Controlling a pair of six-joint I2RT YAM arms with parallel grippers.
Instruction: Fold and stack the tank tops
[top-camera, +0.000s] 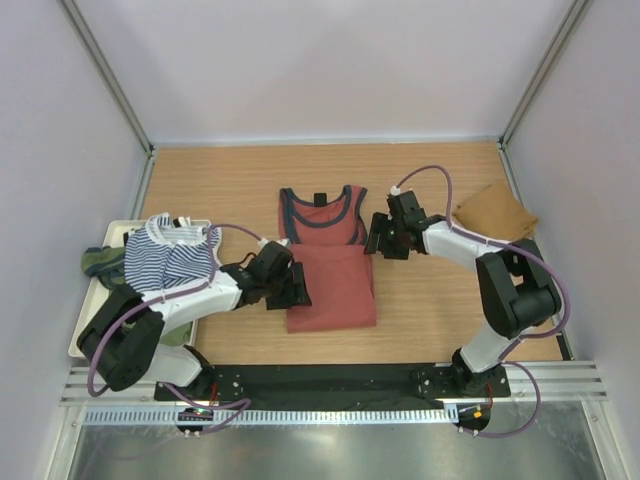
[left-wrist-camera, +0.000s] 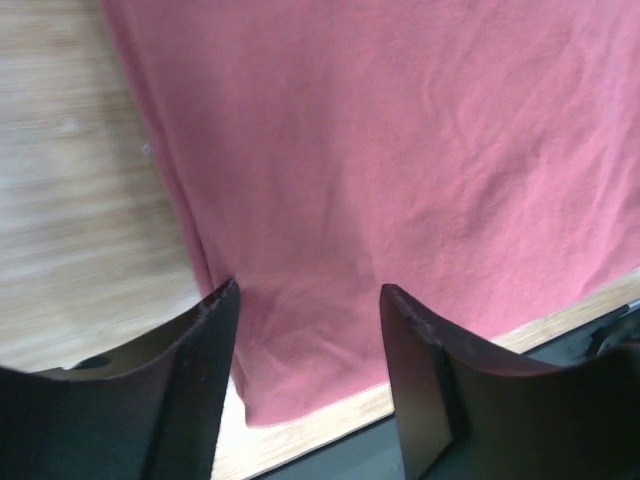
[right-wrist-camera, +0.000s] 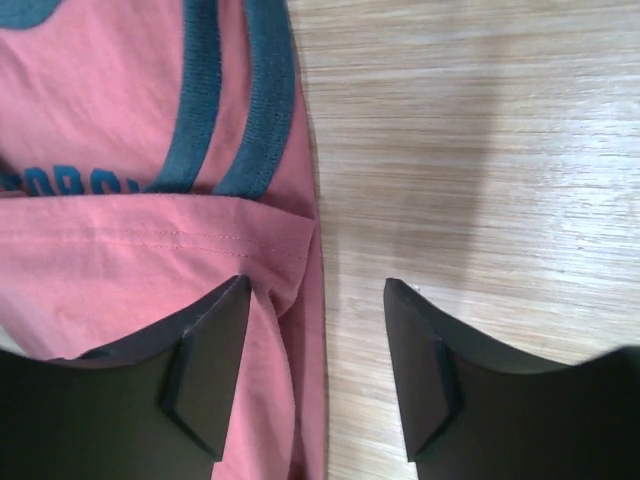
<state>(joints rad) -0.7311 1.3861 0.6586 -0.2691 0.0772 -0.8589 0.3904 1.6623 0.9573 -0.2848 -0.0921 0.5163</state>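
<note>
You are in the middle of folding the rust-red cloth tank top with navy trim (top-camera: 330, 280). It lies flat in the middle of the wooden table (top-camera: 220, 185). Its bottom part is turned up over the chest, so the stitched hem (right-wrist-camera: 150, 236) lies across the blue letters. One fold looks done, but I think the top is not yet small enough to stack.

Your left hand (top-camera: 296, 291) is low at the left edge of the folded part, near the corner closest to you. Its two fingers stand apart and hold nothing — the left wrist view shows only red cloth lying under the gap. Your right hand (top-camera: 376, 238) is at the right edge, just where the hem ends. Its fingers are apart and empty too. One finger is over the cloth edge and the other is over bare wood.

A folded tan-brown cloth top (top-camera: 493, 212) lies at the far right of the table, well apart. It looks like the start of the stack. A navy-and-white striped cloth top (top-camera: 170, 255) and an olive green cloth top (top-camera: 100, 262) sit unfolded in the white tray (top-camera: 128, 226) on the left.

The next move is likely a second fold. Each hand needs to go down on its edge and pinch both layers — not just the upper one. Slide the right hand a little toward the cloth first. Then lift both sides together, so the first fold does not fall open.
</note>
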